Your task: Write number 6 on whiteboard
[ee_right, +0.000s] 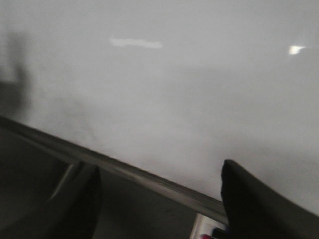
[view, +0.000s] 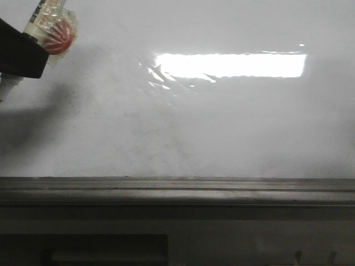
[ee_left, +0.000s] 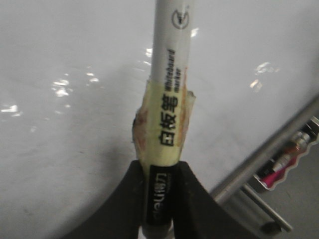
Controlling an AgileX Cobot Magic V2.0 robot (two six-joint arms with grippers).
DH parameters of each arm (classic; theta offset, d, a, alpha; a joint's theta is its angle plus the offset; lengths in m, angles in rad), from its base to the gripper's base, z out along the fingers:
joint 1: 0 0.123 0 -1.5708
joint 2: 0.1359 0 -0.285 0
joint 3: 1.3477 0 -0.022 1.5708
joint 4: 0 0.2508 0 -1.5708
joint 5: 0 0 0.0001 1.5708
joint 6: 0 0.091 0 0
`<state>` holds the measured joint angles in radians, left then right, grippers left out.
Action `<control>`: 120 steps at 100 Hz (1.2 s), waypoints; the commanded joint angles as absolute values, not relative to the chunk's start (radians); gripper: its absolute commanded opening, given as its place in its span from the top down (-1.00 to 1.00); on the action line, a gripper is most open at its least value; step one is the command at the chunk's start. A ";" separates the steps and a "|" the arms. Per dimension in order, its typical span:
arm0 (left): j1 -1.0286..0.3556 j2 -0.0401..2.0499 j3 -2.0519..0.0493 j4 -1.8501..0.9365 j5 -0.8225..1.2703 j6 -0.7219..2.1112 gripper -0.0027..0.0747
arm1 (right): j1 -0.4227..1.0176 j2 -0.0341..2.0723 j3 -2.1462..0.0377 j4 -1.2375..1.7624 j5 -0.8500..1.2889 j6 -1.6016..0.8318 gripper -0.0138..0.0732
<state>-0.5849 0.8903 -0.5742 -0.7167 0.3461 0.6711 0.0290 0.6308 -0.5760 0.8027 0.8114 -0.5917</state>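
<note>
The whiteboard point(view: 222, 122) fills the front view, glossy white with faint grey smudges, a bright glare and a grey ledge point(view: 177, 191) below. No number 6 shows on it. My left gripper point(view: 22, 55) is at the board's upper left, shut on a white whiteboard marker point(view: 47, 19) wrapped in yellowish tape with a red patch. In the left wrist view the gripper point(ee_left: 159, 199) clamps the marker point(ee_left: 169, 99) by its black end; the marker's far end is out of frame. My right gripper point(ee_right: 159, 199) is open and empty, near the board point(ee_right: 174, 89) and ledge point(ee_right: 139, 174).
A tray with coloured pens point(ee_left: 284, 159) sits under the ledge point(ee_left: 264, 149) and shows at the edge of the right wrist view point(ee_right: 214, 231). A dark recess point(view: 83, 249) lies below the ledge.
</note>
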 commanded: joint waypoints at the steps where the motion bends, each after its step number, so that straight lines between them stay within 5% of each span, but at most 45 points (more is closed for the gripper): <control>1: -0.636 0.861 -0.602 -0.705 0.367 0.674 0.98 | 0.025 0.715 -0.653 1.007 0.857 -0.751 -0.37; 39: -0.912 1.015 -0.716 -0.623 0.323 0.670 0.98 | 0.076 1.026 -0.923 1.136 1.172 -0.886 -0.37; 94: -0.938 1.205 -0.901 -0.567 0.318 0.670 0.98 | 0.253 1.238 -1.139 0.974 1.242 -0.814 -0.34; 105: -0.938 1.205 -0.901 -0.565 0.315 0.670 0.98 | 0.264 1.256 -1.139 0.972 1.241 -0.835 -0.07; 120: -0.938 1.205 -0.901 -0.565 0.299 0.670 0.98 | 0.266 1.260 -1.139 0.972 1.240 -0.871 0.61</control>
<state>-0.9279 1.2262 -0.8637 -0.5510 0.3703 0.6741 0.2647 1.2793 -1.1064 0.9216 1.2200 -0.8342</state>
